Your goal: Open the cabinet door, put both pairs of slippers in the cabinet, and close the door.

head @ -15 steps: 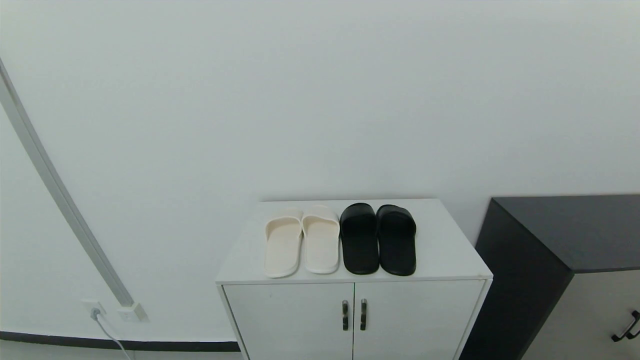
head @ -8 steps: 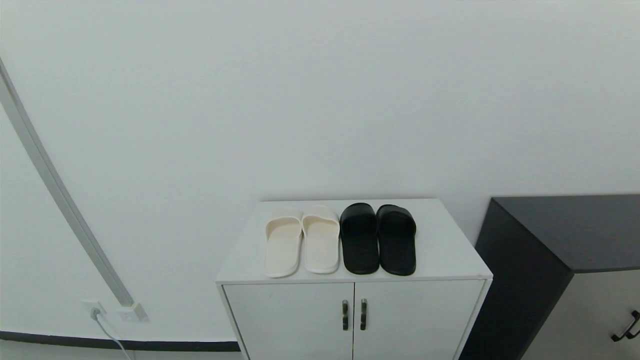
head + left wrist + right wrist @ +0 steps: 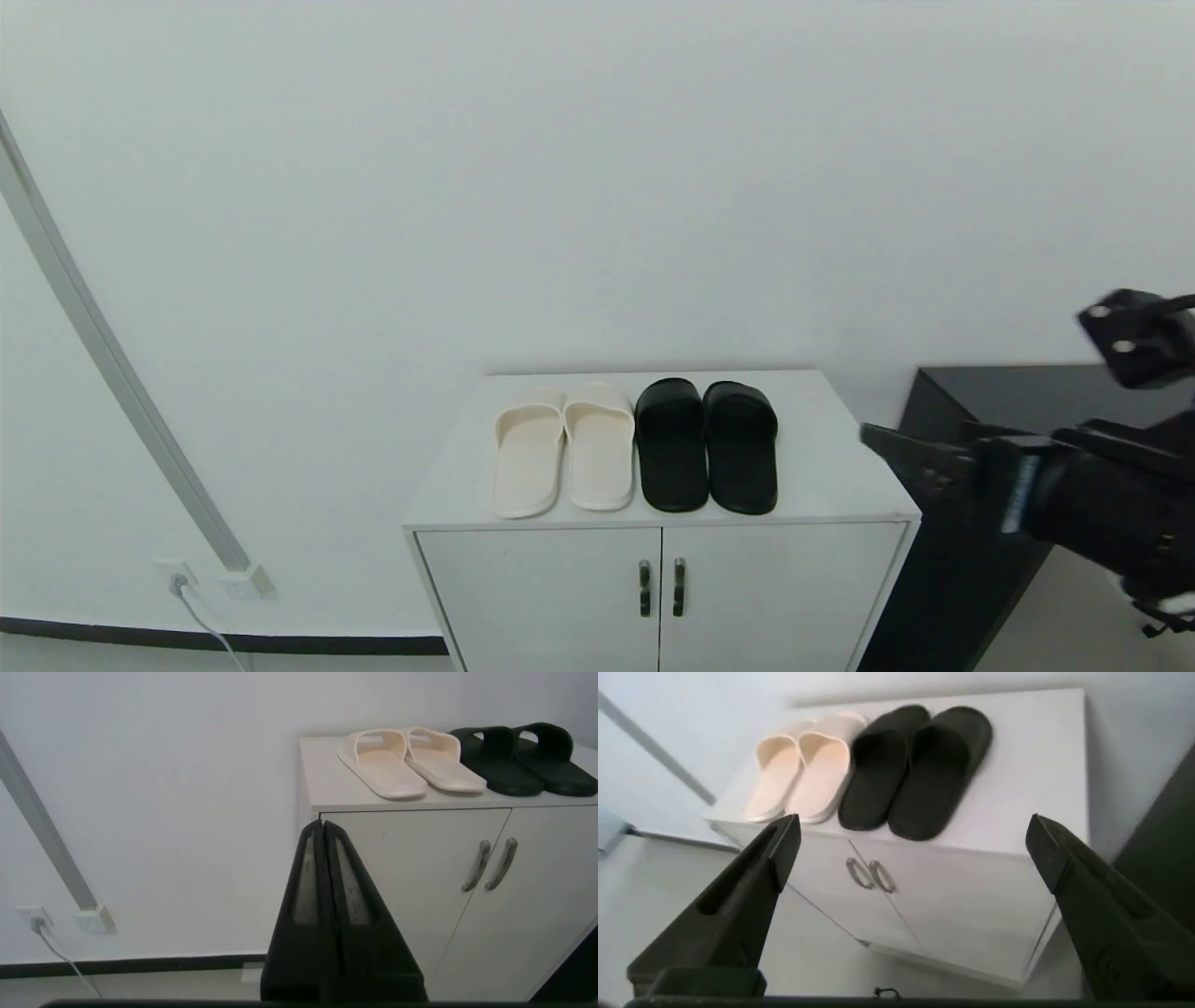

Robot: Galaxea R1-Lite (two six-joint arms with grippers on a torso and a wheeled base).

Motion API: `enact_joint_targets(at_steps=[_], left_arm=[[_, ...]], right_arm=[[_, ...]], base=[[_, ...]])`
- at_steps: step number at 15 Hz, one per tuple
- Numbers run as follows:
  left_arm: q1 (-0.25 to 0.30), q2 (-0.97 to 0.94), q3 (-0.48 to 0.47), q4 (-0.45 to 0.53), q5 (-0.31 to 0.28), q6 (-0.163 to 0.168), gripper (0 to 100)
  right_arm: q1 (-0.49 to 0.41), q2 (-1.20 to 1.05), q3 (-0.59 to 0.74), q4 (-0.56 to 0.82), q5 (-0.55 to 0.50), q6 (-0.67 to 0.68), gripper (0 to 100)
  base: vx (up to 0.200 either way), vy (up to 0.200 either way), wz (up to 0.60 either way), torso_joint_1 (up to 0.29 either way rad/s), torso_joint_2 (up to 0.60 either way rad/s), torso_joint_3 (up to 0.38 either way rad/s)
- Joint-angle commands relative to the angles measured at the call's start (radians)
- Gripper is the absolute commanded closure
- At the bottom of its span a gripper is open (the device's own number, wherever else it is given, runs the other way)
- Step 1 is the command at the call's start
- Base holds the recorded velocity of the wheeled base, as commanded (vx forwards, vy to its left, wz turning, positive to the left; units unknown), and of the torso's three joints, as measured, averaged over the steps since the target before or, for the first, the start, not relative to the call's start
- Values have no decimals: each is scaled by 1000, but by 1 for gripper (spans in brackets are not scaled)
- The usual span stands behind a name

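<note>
A white cabinet (image 3: 840, 485) stands against the wall with both doors shut, its two handles (image 3: 661, 587) side by side at the centre. On its top lie a cream pair of slippers (image 3: 560, 448) and, to their right, a black pair of slippers (image 3: 707, 446). My right gripper (image 3: 878, 441) hovers open just off the cabinet's right top edge. Its wrist view looks down between wide fingers on the black pair (image 3: 915, 765), the cream pair (image 3: 799, 775) and the handles (image 3: 868, 873). My left gripper (image 3: 322, 831) is shut on nothing, low and left of the cabinet (image 3: 411, 887).
A dark cabinet (image 3: 1027, 392) stands close to the white one's right side, behind my right arm. On the wall at the left run a slanting grey conduit (image 3: 93, 345) and a socket with a cable (image 3: 177, 583) near the floor.
My right arm has come into the head view from the right, bringing its gripper up beside the cabinet's right top edge. Slippers and doors are as before.
</note>
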Motion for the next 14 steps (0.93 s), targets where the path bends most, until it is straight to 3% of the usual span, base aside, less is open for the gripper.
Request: enact_joint_targets(at_steps=[1,7,14], left_arm=[[0,1,0,0,1,1,100],[0,1,0,0,1,1,100],[0,1,0,0,-1,0,100]], right_arm=[[47,243,-139,-12,-67,18,0],[36,536,-271,-172,-109,37,0],[-59,803,-479,-193,-155,3,0]], base=[[0,0,0,0,0,0],[0,0,0,0,0,0],[0,0,0,0,0,0]])
